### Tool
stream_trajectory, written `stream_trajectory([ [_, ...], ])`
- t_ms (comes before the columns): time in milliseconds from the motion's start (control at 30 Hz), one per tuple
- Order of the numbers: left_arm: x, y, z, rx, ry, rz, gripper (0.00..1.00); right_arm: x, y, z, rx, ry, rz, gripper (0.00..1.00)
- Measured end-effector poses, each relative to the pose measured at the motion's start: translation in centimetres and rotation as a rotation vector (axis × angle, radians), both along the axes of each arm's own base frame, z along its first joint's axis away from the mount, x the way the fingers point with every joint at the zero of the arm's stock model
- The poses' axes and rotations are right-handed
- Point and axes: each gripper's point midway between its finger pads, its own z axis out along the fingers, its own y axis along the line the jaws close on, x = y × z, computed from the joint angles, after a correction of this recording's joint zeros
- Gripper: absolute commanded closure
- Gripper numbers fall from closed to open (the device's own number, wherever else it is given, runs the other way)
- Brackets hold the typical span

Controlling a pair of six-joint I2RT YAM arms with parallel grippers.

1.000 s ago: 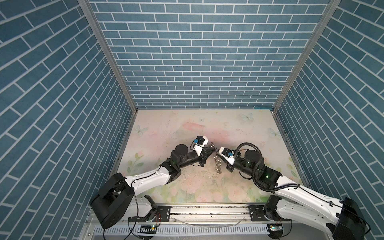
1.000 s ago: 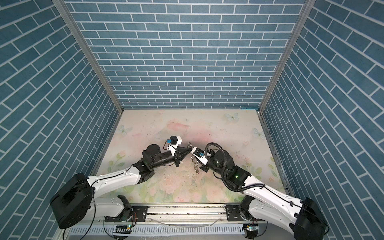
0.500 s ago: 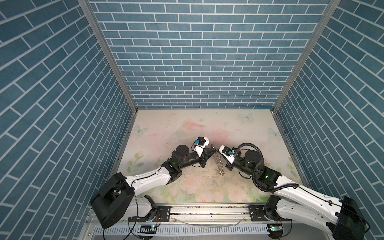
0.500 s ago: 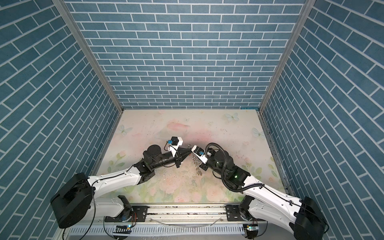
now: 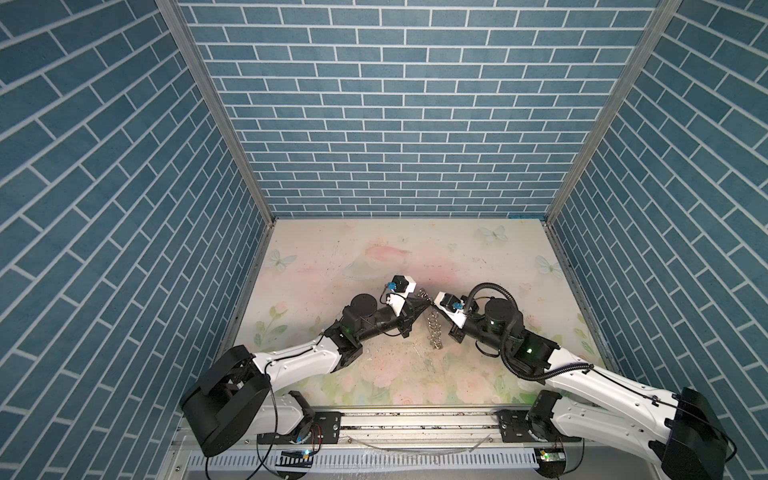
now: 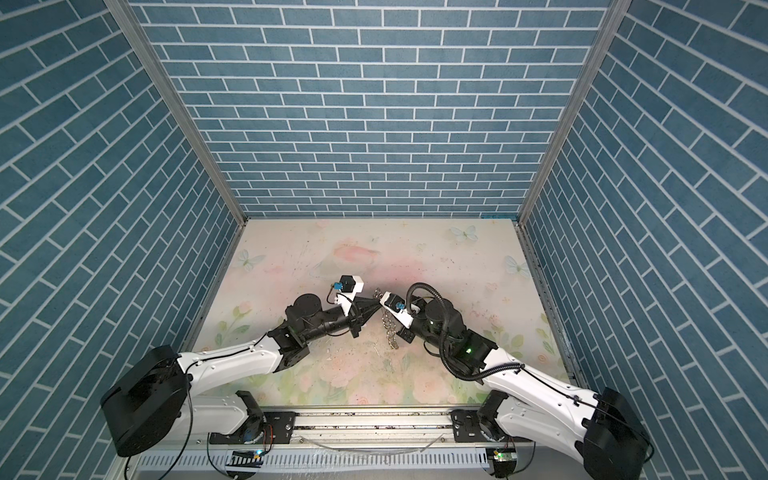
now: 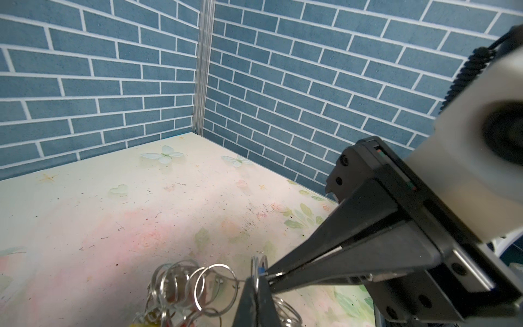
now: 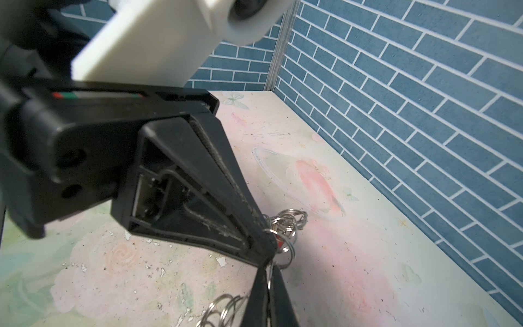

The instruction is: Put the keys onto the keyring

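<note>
Blue brick-pattern walls [image 5: 124,208] enclose a pale floral tabletop [image 5: 374,257] (scuffed, its print flaked toward the front). At centre, the left gripper [image 5: 427,306] is clenched on the keyring [image 5: 433,332], whose split rings hang toward the surface. The right gripper [image 5: 434,306] is clamped on the same keyring, with the two tips nearly meeting.

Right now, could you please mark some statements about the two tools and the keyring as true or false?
1. The left tool and the right tool are both shut on the keyring. True.
2. The keyring lies flat on the table, untouched. False: the tools hold it up, with split rings hanging beneath.
3. The tools' tips nearly meet over the middle of the table. True.
4. The right tool rests at the table's far edge. False: it is at mid-table, tip to tip with the left tool.
</note>
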Motion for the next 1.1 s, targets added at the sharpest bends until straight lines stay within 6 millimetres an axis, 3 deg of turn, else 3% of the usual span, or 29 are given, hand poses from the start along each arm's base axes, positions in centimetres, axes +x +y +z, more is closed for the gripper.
stream_trajectory([
  [200, 0.3, -0.1, 0.4, -0.042, -0.010, 0.010, 1.00, 0.2, -0.1, 0.4, 0.037, 0.032, -0.017, 0.93],
  [500, 0.5, 0.0, 1.0, -0.049, -0.063, 0.024, 1.00, -1.1, -0.8, 2.4, 0.088, 0.028, -0.003, 0.73],
  [667, -0.5, -0.3, 0.9, -0.029, -0.105, -0.038, 1.00, -1.5, -2.1, 2.9, 0.084, 0.026, -0.022, 0.74],
  [900, -2.7, -0.8, 0.3, -0.008, -0.149, -0.162, 1.00, -0.6, -4.1, 3.0, 0.069, 0.055, -0.065, 0.75],
  [1100, -4.7, -1.3, 0.2, -0.010, -0.191, -0.286, 1.00, -2.8, -3.4, 3.0, 0.065, 0.142, 0.095, 0.80],
])
